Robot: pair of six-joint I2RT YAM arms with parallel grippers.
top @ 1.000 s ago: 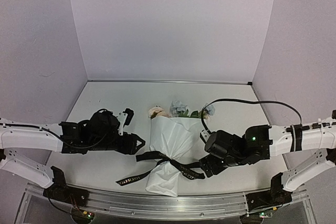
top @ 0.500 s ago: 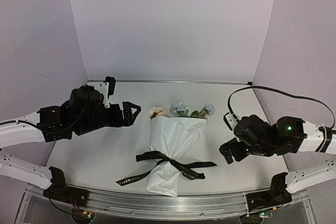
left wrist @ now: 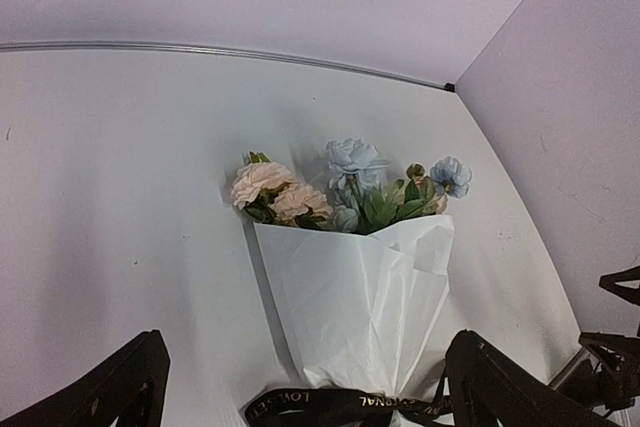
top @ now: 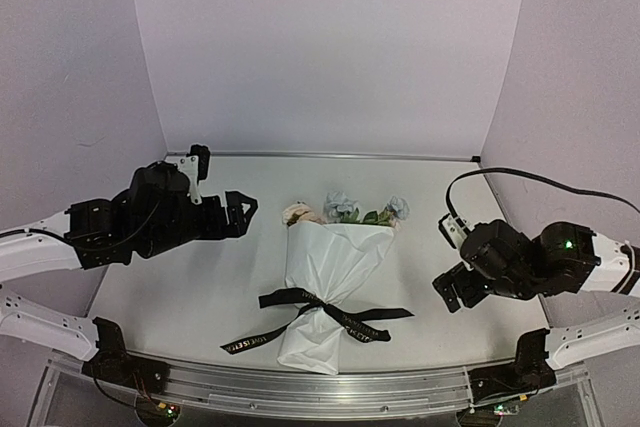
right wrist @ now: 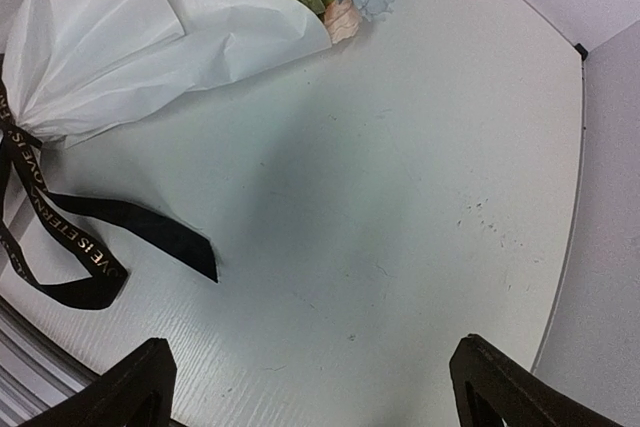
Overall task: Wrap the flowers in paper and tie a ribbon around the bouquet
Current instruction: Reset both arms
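The bouquet lies mid-table with its narrow end toward me. Its white paper (top: 325,272) forms a cone with the flowers (top: 342,209), cream-pink and pale blue, at the wide far end. The black ribbon (top: 318,309) is knotted around the narrow part, its tails spread left and right on the table. My left gripper (top: 243,215) hovers left of the blooms, open and empty. My right gripper (top: 446,292) is right of the ribbon's tail, open and empty. The left wrist view shows the paper (left wrist: 360,287), flowers (left wrist: 345,187) and ribbon (left wrist: 320,405) beyond the left gripper (left wrist: 310,345). Under the right gripper (right wrist: 312,345) is bare table, with the ribbon (right wrist: 90,247) to its left.
The white table (top: 200,297) is closed in by pale walls at the back and on both sides. A metal rail (top: 300,382) runs along the near edge. The right arm's black cable (top: 520,175) arcs above the table's right side.
Both grippers have let go of the ribbon ends and opened wide. The left arm has drawn back up and to the left, the right arm out to the right. The bouquet has stayed put.
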